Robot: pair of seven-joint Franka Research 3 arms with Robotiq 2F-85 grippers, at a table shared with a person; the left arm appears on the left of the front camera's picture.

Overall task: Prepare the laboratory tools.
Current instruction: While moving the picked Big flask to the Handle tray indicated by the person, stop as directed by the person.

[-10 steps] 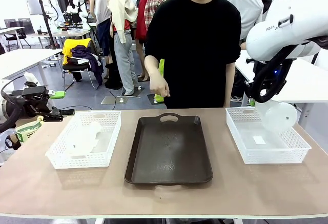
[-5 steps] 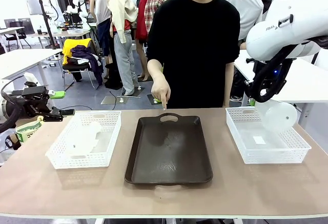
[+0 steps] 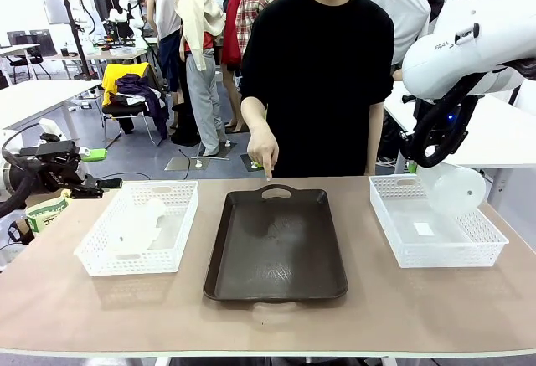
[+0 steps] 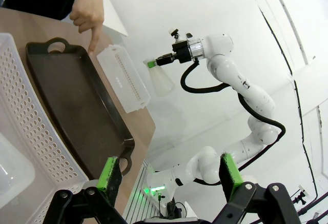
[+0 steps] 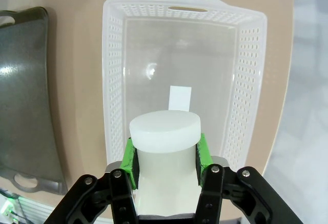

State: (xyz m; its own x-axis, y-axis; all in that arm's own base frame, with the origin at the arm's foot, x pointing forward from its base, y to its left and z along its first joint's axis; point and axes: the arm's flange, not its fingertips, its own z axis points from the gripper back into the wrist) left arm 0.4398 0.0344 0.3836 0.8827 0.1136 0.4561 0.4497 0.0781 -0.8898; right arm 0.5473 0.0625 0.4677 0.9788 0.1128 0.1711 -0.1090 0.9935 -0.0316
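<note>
Item: dark brown tray [image 3: 276,244], flat on the table with a handle at each end, taken as the reference for all entries. Person's hand [image 3: 263,150]: at the tray's far end, fist loosely closed, index finger stretched downward, tip just above or at the far handle; whether it touches cannot be told; it holds nothing. Right gripper [image 5: 165,155]: to the right of the tray, raised above the table, both green pads pressed against opposite sides of a frosted-white flask [image 3: 455,190] and gripping it firmly. That flask hangs clear of the table, to the right of the tray, over the right white mesh basket [image 3: 435,257], not touching it; a small white label lies on the basket floor beneath. Left gripper [image 3: 96,169]: well to the left of the tray, above the table's left part, fingers [image 4: 110,171] spread wide apart, nothing between them, touching nothing. Second flask [image 3: 141,222]: lying on its side in the left white mesh basket [image 3: 92,253], which stands just left of the tray. The tray's surface is bare, with a faint sheen in the middle.
</note>
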